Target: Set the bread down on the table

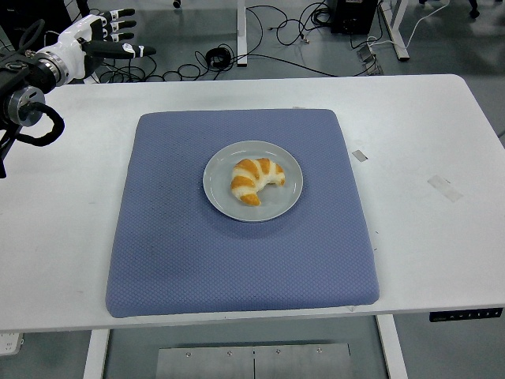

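Note:
The bread is a golden and white croissant (255, 181). It lies on a round grey plate (229, 201) in the middle of a blue mat (173, 245) on the white table (418, 237). My left hand (110, 35) is white with black fingertips. It is held up at the far left corner of the table, fingers spread and empty, well away from the plate. My right arm does not show.
Two pieces of tape (359, 155) (444, 186) lie on the table right of the mat. Cables (276, 31) and desk legs are on the floor beyond the far edge.

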Motion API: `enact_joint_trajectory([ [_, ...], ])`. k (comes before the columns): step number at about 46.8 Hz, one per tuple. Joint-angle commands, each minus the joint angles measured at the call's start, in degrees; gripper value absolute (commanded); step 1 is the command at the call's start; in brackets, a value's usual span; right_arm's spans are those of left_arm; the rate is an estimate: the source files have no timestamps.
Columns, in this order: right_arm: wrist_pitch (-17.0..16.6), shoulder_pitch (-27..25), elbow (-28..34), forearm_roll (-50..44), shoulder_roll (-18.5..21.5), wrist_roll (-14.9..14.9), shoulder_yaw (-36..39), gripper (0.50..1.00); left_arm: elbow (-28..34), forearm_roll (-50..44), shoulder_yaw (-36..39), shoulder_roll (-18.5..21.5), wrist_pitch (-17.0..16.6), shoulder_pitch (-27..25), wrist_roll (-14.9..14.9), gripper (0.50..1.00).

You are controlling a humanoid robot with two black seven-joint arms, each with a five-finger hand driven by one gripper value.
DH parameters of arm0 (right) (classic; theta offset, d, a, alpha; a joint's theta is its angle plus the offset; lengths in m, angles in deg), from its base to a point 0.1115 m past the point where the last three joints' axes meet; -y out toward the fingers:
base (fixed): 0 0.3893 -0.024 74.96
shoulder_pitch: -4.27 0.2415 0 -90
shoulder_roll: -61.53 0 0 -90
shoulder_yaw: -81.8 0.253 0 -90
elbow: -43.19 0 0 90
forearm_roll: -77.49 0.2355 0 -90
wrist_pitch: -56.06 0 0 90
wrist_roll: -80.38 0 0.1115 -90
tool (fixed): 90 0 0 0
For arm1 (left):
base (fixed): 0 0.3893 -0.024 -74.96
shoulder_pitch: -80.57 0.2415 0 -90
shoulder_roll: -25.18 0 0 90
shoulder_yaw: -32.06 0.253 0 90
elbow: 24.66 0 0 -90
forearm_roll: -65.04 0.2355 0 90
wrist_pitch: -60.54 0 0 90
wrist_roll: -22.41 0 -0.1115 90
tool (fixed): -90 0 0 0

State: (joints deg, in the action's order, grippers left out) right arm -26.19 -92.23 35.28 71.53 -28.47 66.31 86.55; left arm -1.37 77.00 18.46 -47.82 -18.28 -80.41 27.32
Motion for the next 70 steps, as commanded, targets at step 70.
enact_joint_trajectory([
  [70, 0.1, 0.0, 0.0, 0.0, 0.0, 0.0, 0.0, 1.0, 0.0, 0.2, 0.0, -0.2, -2.7, 0.8, 0.1, 0.972],
])
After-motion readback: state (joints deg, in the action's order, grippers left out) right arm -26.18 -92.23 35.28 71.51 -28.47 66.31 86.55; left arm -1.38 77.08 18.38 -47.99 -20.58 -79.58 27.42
